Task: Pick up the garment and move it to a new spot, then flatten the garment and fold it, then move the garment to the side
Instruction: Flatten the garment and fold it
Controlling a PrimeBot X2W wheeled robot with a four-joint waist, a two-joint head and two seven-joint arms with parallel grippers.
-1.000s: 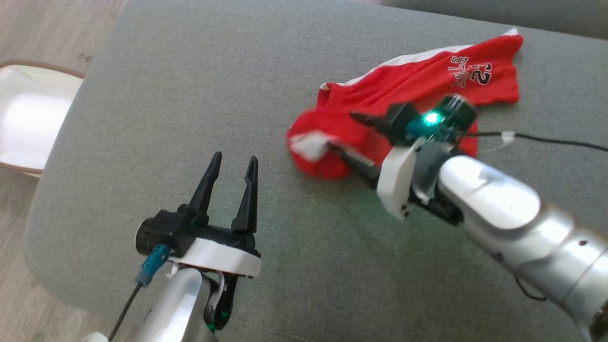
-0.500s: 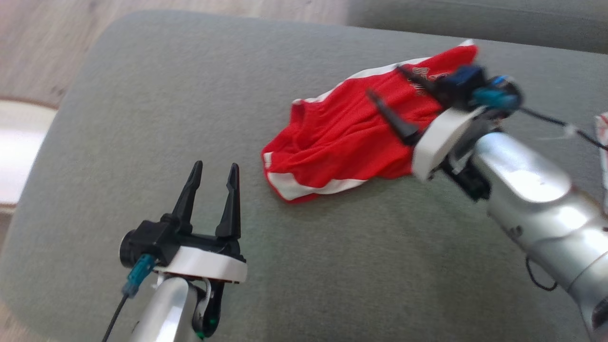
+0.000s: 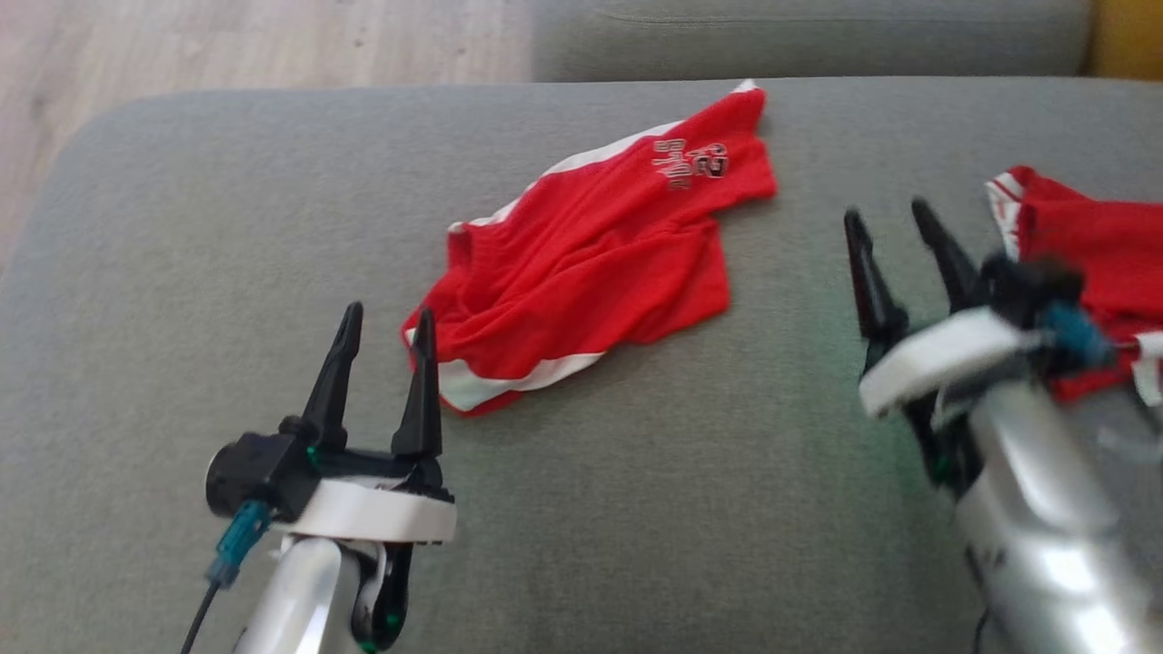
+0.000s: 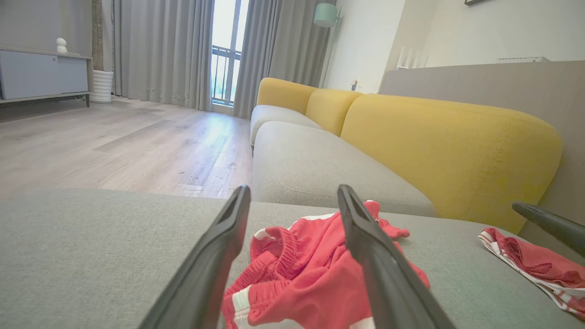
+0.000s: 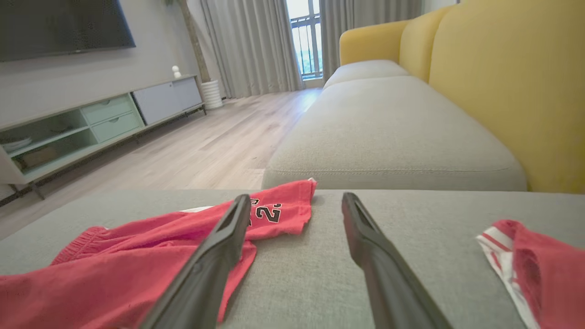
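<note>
Red knit garment point(image 3: 591, 263), shorts by the look of it, with white side stripe and white hem band. It has a gathered elastic waistband (clear in the left wrist view point(image 4: 311, 278)). A number print sits on the leg at the far end, reading "2" plus something I can't make out point(image 5: 137, 269). It's crumpled, with one layer flopped over another and creases running the long way, so not flat. It lies on the grey sofa seat cushion point(image 3: 636, 500), around the cushion's middle in the head view, long axis from 7 to 1 o'clock.

Left pincer point(image 3: 389, 313): fingers spread wide, nothing held. Garment body is at about 2 o'clock from it. One fingertip overlaps the striped corner in the head view, and I can't tell whether it touches. In its own wrist view point(image 4: 293, 189) the waistband end lies between and below the fingers.

Right pincer point(image 3: 886, 211): also wide open and empty (slightly blurred). Garment sits at roughly 9 o'clock from it, apart, with bare cushion between. In its wrist view point(image 5: 296, 196) the printed leg end lies behind one finger.

Second red piece with white trim point(image 3: 1090, 245) lies at 3 o'clock of the right pincer, near the cushion's edge.
</note>
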